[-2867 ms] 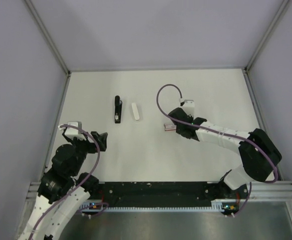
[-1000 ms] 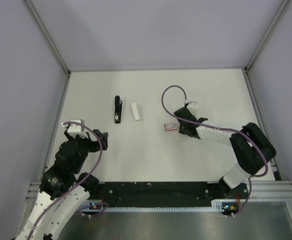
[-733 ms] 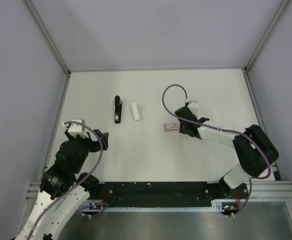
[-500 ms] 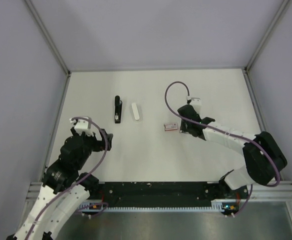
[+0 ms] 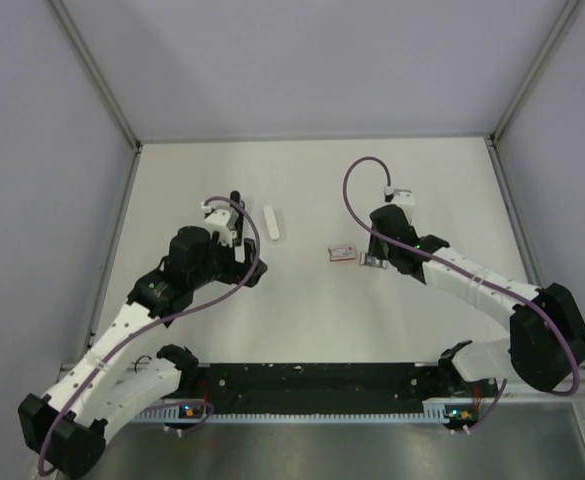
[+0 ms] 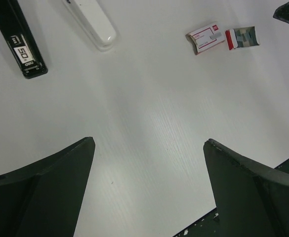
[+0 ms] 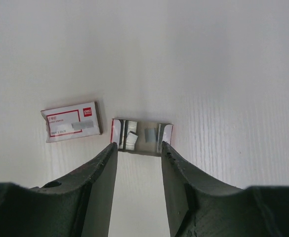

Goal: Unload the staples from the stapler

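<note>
The black stapler [image 6: 16, 39] lies flat at the top left of the left wrist view. In the top view most of its length shows past the left wrist. My left gripper [image 6: 149, 143] is open wide and empty, above bare table to the near right of the stapler, also in the top view [image 5: 255, 272]. Silvery staples [image 7: 131, 139] lie in a small open red-edged tray [image 7: 167, 134]. My right gripper [image 7: 138, 145] is open, its tips at the tray's near edge, holding nothing I can see.
A white oblong block [image 5: 271, 222] lies just right of the stapler, also in the left wrist view [image 6: 90, 22]. A small pink-marked box [image 7: 71, 121] lies left of the tray, also in the top view [image 5: 343, 252]. Grey walls enclose the white table [image 5: 422, 180].
My left arm has swung to the right, from the near left of the stapler to its near right. My right gripper has shifted slightly right of the box.
</note>
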Controlling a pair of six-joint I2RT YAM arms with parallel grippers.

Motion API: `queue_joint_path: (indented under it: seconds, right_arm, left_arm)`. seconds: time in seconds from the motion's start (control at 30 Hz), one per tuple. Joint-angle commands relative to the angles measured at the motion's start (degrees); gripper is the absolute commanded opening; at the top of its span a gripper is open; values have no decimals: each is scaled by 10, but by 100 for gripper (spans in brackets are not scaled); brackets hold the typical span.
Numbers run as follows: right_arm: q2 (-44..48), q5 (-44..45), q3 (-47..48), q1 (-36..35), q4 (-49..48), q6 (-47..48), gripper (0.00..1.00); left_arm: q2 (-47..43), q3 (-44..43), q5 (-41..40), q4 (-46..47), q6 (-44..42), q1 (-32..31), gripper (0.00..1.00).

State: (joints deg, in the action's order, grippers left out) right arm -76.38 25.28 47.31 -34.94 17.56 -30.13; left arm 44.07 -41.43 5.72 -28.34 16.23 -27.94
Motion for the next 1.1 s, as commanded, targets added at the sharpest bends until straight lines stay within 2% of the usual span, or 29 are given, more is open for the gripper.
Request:
queue_joint_path:
  seconds: [0.0, 0.27, 0.5, 1.07]
  right_arm:
    - [33, -28, -24, 37, 3, -2, 41]
    - [40, -76, -68, 83, -26, -20, 40]
    - [22, -114, -93, 102, -65, -32, 35]
    - [-13, -125, -100, 132, -99, -27, 26]
  left_arm:
    - [64, -24, 53, 114, 26, -9, 97]
    - [223, -65, 48, 197, 43, -66, 97]
    - [319, -98, 77, 221, 58, -77, 96]
    - [402, -124, 83, 260, 67, -103, 95]
